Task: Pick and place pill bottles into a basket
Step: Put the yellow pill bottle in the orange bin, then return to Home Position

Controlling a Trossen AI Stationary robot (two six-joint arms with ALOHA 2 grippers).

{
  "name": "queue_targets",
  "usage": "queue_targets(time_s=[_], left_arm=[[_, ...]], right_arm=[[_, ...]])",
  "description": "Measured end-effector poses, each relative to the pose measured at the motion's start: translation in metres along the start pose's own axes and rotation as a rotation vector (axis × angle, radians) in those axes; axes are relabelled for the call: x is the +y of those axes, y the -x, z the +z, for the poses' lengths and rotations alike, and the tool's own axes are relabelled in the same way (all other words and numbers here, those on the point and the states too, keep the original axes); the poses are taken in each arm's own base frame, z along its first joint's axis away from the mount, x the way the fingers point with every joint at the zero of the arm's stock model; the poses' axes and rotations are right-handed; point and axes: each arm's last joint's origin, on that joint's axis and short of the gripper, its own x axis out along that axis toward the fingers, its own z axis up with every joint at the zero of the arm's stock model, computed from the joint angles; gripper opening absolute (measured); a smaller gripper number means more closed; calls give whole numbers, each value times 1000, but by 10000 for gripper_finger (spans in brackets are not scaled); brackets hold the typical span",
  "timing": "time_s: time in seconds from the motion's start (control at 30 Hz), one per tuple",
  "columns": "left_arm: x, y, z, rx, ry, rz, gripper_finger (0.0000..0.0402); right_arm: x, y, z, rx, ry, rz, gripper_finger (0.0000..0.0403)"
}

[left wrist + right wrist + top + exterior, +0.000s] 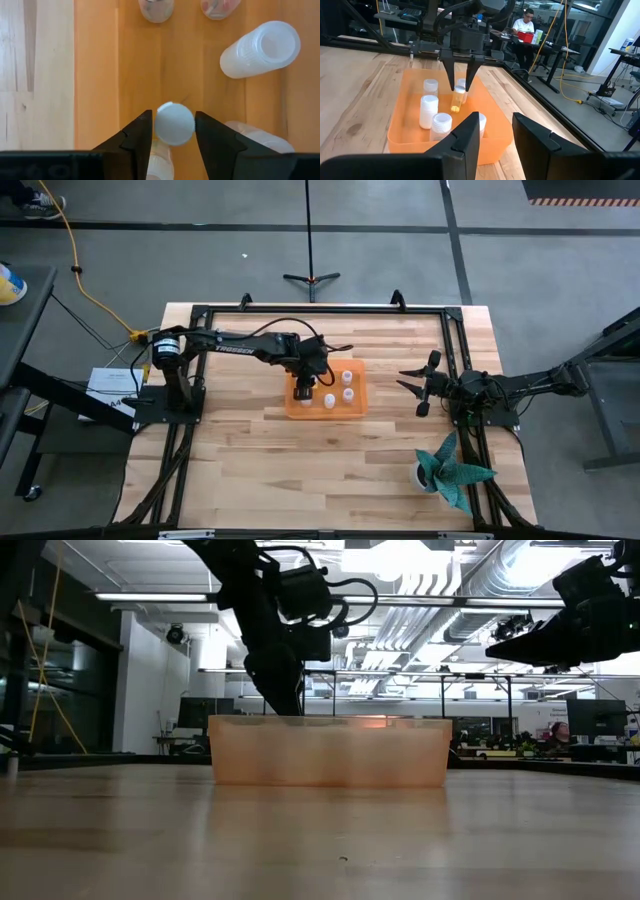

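Note:
The orange translucent basket (325,413) stands mid-table; it also shows in the low view (330,750). Several white pill bottles stand upright in it. My left gripper (303,383) reaches down into the basket's left part, shut on one pill bottle (457,99). My right gripper (420,385) is open and empty, above the table to the right of the basket; its own view (495,135) shows its fingers apart. My left gripper pinches the bottle's white cap (174,123) between its two fingers, one on each side. The fingers (451,75) come from above, pointing down. The bottle hangs a little tilted below them inside the basket; whether its bottom rests on the basket's floor, I cannot tell.
A teal leafy plant-like object (458,470) with a white pot (424,474) lies near the table's front right. A black frame (455,350) runs round the table top. A person sits in the room beyond the table (524,22).

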Motion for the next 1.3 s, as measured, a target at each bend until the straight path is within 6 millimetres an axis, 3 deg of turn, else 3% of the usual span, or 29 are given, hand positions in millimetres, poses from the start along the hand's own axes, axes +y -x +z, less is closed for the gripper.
queue_targets(time_s=[0.27,0.53,0.67,0.83,0.97,1.17,1.3], left_arm=[[0,1,1,2,-26,0,216],[9,43,20,-140,-26,-66,219],[9,51,13,-217,21,-163,204],[-2,37,-20,-334,64,-161,181],[-12,27,-64,-459,127,-150,168],[-27,37,-127,-669,254,-143,163],[-36,39,-163,-685,399,-209,163]], right_arm=[[0,0,0,0,0,0,108],[0,0,0,2,1,1,108],[0,0,-1,14,1,5,108],[1,-1,-1,17,-14,6,108],[1,-1,-2,19,-38,5,108],[1,-1,-2,23,-43,6,108],[1,-1,-1,16,-46,6,108]])
